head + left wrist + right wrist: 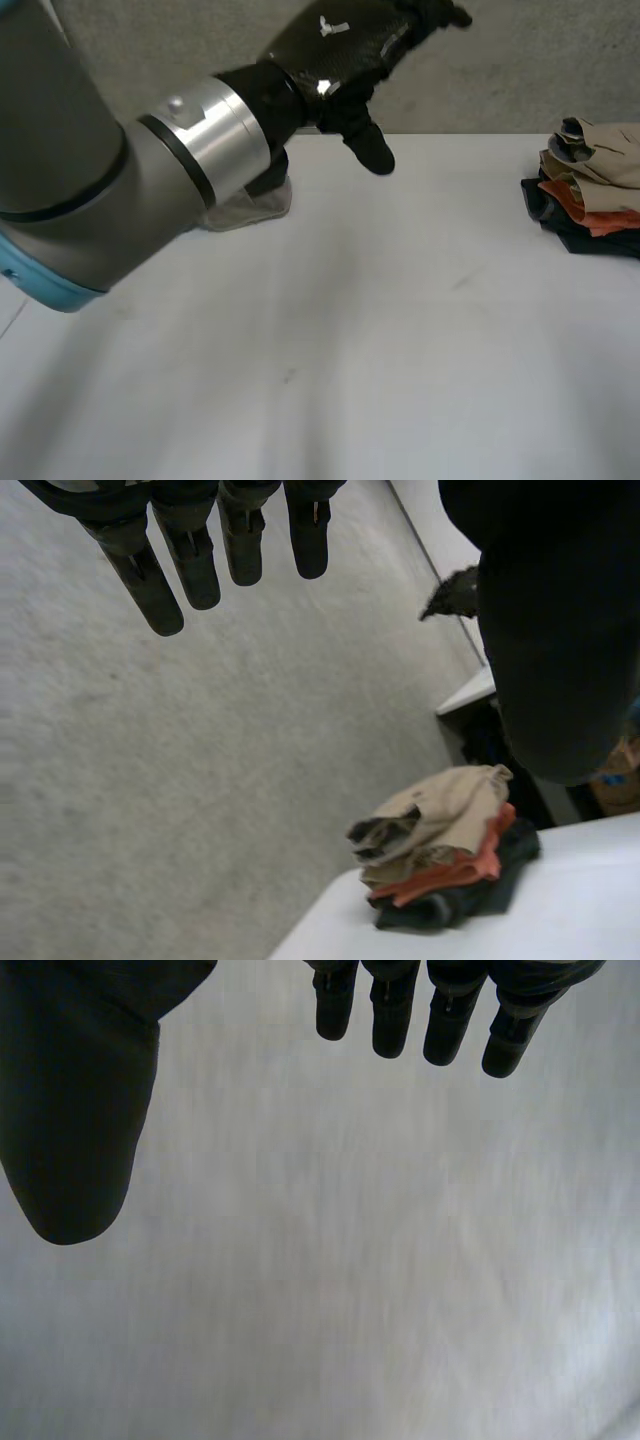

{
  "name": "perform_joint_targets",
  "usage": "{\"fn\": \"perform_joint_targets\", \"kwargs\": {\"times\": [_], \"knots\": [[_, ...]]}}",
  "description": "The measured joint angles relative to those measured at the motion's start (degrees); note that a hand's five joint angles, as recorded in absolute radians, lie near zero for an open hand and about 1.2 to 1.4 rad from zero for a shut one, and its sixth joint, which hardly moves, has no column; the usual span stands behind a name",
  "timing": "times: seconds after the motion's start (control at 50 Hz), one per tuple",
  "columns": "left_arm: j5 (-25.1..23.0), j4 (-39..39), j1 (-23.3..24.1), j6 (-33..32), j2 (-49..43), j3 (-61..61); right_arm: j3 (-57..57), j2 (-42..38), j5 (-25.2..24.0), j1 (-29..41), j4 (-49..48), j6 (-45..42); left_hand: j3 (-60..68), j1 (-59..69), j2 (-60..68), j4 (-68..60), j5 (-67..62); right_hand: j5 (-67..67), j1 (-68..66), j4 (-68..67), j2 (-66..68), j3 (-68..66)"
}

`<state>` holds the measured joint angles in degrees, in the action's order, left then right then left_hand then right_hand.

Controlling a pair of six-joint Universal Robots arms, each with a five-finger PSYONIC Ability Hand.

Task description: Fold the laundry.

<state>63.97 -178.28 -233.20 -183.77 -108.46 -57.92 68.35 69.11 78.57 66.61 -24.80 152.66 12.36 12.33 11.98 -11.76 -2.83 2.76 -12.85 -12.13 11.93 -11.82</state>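
The left arm (100, 170) reaches from 8 o'clock toward 1 o'clock, the left hand (345, 55) with fingers (190, 560) straight and thumb apart, the right hand (70, 1090) spread likewise.

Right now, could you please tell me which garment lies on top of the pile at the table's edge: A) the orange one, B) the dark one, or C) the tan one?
C: the tan garment lies on top, with the orange one beneath it and the dark one at the bottom.
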Motion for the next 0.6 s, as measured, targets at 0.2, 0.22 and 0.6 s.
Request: {"fn": "perform_joint_targets", "kwargs": {"times": [0.2,0.22,0.6], "knots": [[13.1,0.2,-10.7,-2.7,2.5,-0.3,21.9,12.9,-14.5,17.4,-13.0,9.6,0.0,0.0,0.0,0.0,0.0,0.0,0.0,0.1,0.0,0.0],[14.8,0.2,-12.9,-4.2,1.7,-0.5,24.1,13.2,-15.9,19.6,-12.1,9.7,0.0,0.0,0.0,0.0,0.0,0.0,0.0,0.1,0.0,0.0],[5.9,-10.5,-31.7,-31.5,-43.7,20.3,34.0,1.9,-14.5,30.9,14.5,-12.3,7.5,7.6,8.0,-8.4,-7.5,0.0,0.0,0.1,0.0,0.0]]}}
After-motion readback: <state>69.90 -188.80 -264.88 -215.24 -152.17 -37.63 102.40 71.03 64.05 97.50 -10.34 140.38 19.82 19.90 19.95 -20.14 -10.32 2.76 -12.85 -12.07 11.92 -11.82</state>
